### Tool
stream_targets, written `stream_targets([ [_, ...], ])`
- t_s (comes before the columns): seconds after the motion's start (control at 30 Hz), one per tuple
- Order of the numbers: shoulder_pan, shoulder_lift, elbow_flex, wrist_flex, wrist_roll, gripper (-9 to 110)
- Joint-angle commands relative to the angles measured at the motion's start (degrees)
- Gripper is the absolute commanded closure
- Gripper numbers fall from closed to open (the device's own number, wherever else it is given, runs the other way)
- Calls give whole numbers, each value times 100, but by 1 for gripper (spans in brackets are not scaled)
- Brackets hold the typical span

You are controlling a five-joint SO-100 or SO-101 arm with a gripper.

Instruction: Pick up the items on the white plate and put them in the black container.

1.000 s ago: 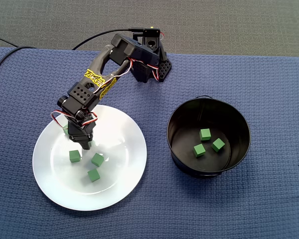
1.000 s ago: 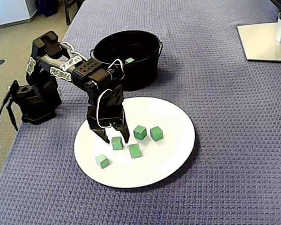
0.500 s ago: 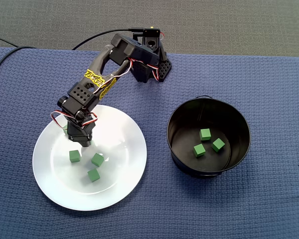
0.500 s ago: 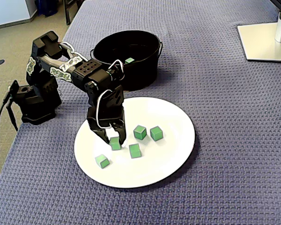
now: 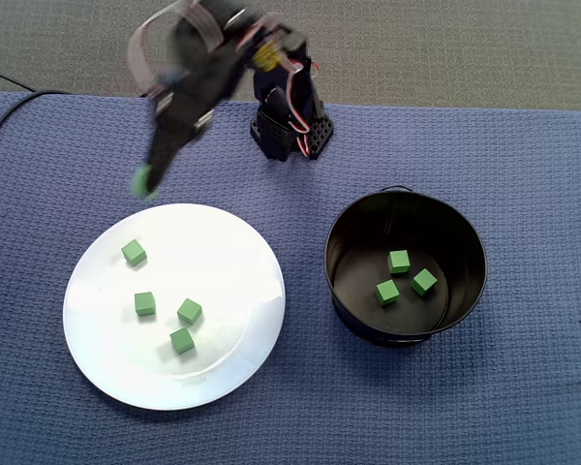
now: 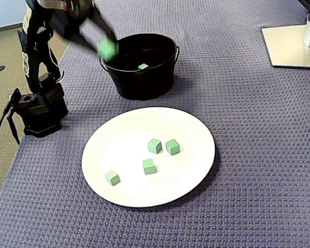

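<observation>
My gripper (image 5: 143,179) is lifted above the cloth beyond the white plate (image 5: 228,247), motion-blurred and shut on a green cube (image 5: 141,181). In the other fixed view the gripper (image 6: 107,49) and its cube (image 6: 108,49) hang by the near-left rim of the black container (image 6: 139,85). Several green cubes lie on the plate (image 6: 126,134), among them one at its far left (image 5: 133,253) and one at its middle (image 5: 189,311). The container (image 5: 407,334) holds three green cubes (image 5: 399,261).
The arm's black base (image 5: 290,126) stands at the back edge of the blue woven cloth, with a cable (image 5: 10,107) running off to the left. A white monitor stand (image 6: 292,44) sits at the far right corner in the other fixed view.
The gripper closed on a cube on the plate, then rose quickly off the plate with it, almost straight up. The other cubes on the plate stayed put.
</observation>
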Motion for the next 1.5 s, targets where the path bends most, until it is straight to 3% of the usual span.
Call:
stream_targets([
  [0.0, -1723, 1011, -396, 492, 369, 102],
  [0.17, -3964, 1573, 642, -141, 1143, 102],
  [0.4, -5704, 1960, 4535, -1767, 1503, 102],
  [0.73, -6126, 2030, 8227, -4096, 1336, 102],
  [1.07, -5827, 2039, 9615, -5203, 1371, 101],
  [1.13, -5810, 2039, 9756, -5353, 1354, 95],
  [1.2, -5862, 2057, 9756, -5326, 1389, 72],
  [1.27, -5924, 2153, 9650, -5115, 1424, 59],
  [1.47, -5616, 2514, 7901, -3296, 1266, 52],
])
